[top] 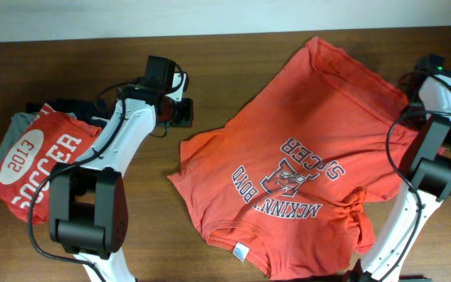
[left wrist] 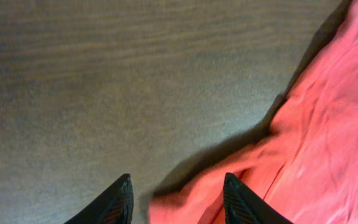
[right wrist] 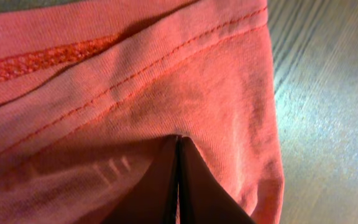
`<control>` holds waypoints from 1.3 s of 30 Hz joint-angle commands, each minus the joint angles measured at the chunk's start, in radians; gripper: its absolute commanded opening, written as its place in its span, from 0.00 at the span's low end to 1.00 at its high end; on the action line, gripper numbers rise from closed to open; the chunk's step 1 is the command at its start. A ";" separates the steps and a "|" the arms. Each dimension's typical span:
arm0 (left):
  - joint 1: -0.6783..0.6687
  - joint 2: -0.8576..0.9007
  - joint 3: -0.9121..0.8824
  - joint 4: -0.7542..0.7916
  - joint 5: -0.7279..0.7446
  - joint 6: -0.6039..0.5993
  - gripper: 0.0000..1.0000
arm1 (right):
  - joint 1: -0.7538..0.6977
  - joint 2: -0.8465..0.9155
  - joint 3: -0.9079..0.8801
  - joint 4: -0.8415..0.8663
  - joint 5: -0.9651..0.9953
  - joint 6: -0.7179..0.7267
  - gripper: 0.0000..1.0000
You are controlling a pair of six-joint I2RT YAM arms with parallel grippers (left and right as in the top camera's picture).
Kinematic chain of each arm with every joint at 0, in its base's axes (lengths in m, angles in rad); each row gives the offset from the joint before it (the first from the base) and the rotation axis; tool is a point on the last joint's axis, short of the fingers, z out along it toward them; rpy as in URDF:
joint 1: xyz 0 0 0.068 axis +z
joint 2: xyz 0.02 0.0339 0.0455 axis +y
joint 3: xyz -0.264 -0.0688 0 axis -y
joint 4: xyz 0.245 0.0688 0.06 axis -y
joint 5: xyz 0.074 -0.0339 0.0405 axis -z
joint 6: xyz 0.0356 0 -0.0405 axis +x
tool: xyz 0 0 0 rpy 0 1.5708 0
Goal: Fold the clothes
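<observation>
Orange-red jersey: one short-sleeved T-shirt, navy chest print face up, spread and wrinkled on the brown wood tabletop, right of centre.

- Long axis: diagonal, with the white neck tag at the near edge and the hem at the far right.
- Left fingers: parted about halfway and holding nothing. A tip of the shirt's sleeve-side edge lies on the wood between them, and the rest of the garment runs off to their right.
- Right fingers: pressed fully together, apparently pinching the fabric just inside a double-stitched hem at the shirt's far right side.
- Judgement: the first fold turns on the sleeve edge. The left arm is the nearer one, and its fingers need only lower and close there.
- Also present: a folded red shirt printed "2013 SOCCER", at the far left and well apart.
</observation>
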 commanded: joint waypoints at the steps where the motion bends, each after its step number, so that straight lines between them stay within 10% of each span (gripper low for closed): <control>1: -0.024 0.009 0.022 -0.024 -0.003 0.010 0.47 | 0.011 -0.010 0.009 -0.023 -0.163 0.016 0.04; 17: -0.101 0.196 -0.009 -0.047 -0.109 0.076 0.50 | 0.021 -0.402 0.026 -0.026 -0.423 -0.082 0.35; 23: -0.101 0.221 -0.009 -0.022 -0.123 0.076 0.01 | 0.022 -0.446 0.026 -0.037 -0.431 -0.082 0.35; 39: -0.016 0.237 0.073 0.543 -0.281 0.122 0.00 | 0.040 -0.446 0.026 -0.075 -0.475 -0.082 0.34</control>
